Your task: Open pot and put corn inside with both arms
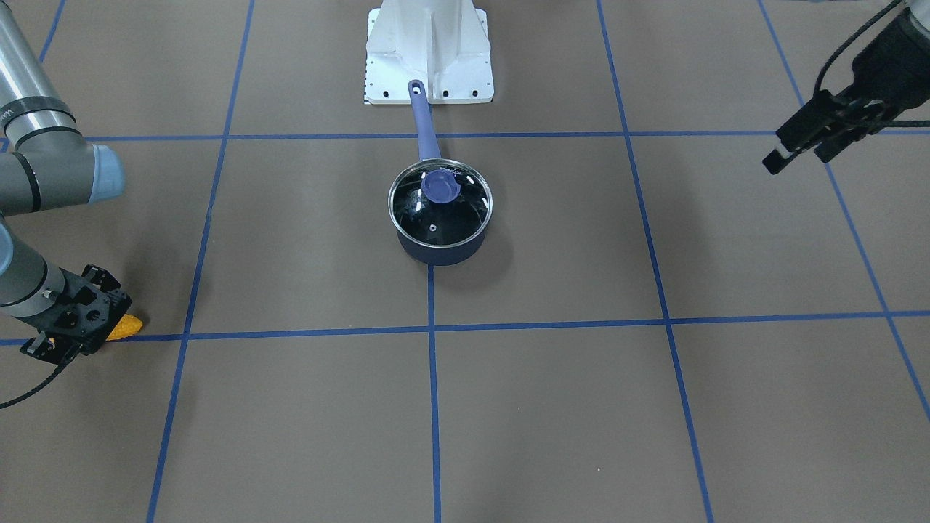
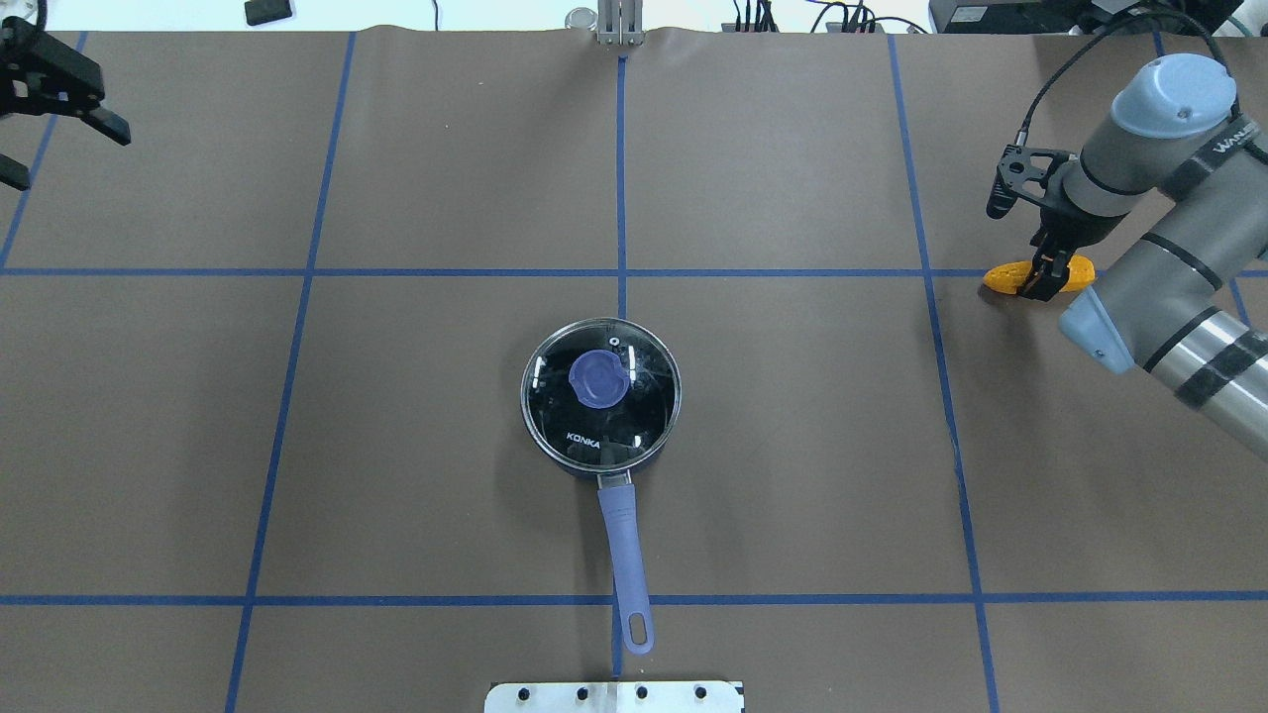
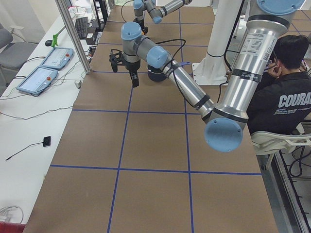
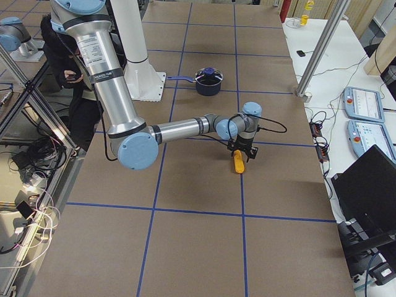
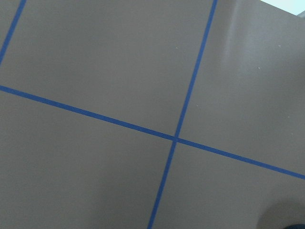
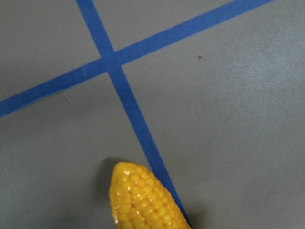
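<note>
The orange-yellow corn (image 2: pixel 1005 277) lies on the brown table at the far right of the overhead view. It also shows in the front view (image 1: pixel 125 328) and in the right wrist view (image 6: pixel 143 200). My right gripper (image 2: pixel 1045 279) is down over the corn with its fingers either side of it. I cannot tell whether they press on it. The blue pot (image 2: pixel 600 451) stands mid-table. Its glass lid (image 2: pixel 634 416) with a blue knob is on, and its handle points toward my base. My left gripper (image 2: pixel 59 129) is open and empty, raised at the far left.
The white base mount (image 1: pixel 429 58) stands just behind the pot's handle. Blue tape lines cross the table. An operator (image 3: pixel 286 97) sits beside the table behind my arms, and tablets (image 3: pixel 43 73) lie on a side bench.
</note>
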Motion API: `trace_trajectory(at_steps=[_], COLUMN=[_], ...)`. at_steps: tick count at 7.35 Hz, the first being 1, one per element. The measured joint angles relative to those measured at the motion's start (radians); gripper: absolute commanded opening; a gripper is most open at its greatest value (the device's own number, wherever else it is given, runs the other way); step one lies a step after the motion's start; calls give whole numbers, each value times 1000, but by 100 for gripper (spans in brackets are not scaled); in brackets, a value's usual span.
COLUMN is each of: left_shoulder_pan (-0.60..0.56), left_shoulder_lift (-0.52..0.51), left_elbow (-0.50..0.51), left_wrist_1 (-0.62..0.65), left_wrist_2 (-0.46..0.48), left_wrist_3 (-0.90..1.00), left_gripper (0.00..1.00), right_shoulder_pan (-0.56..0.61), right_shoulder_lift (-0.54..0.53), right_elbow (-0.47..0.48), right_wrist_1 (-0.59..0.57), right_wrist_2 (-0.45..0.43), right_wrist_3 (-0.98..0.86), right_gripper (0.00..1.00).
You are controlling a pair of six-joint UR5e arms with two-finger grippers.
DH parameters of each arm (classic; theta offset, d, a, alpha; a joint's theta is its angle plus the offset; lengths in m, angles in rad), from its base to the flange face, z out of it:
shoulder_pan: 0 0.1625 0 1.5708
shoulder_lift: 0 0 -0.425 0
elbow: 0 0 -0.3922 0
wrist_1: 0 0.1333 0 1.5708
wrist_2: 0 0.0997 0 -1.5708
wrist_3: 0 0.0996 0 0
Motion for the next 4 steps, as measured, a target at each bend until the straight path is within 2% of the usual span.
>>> trace_trajectory(at_steps=[1, 4], left_shoulder_pan=[44, 110], left_shoulder_lift=[-24, -59], left_elbow=[0, 4], left_wrist_1=[4, 6], left_wrist_2=[42, 89], left_wrist_3=[-53, -126], left_gripper=[98, 98], right_shoulder_pan=[0, 0], right_shoulder_lift=[4, 11], right_elbow=[0, -1], right_wrist_1=[0, -2], right_wrist_2=[1, 2], right_wrist_3=[3, 7], right_gripper=[29, 25])
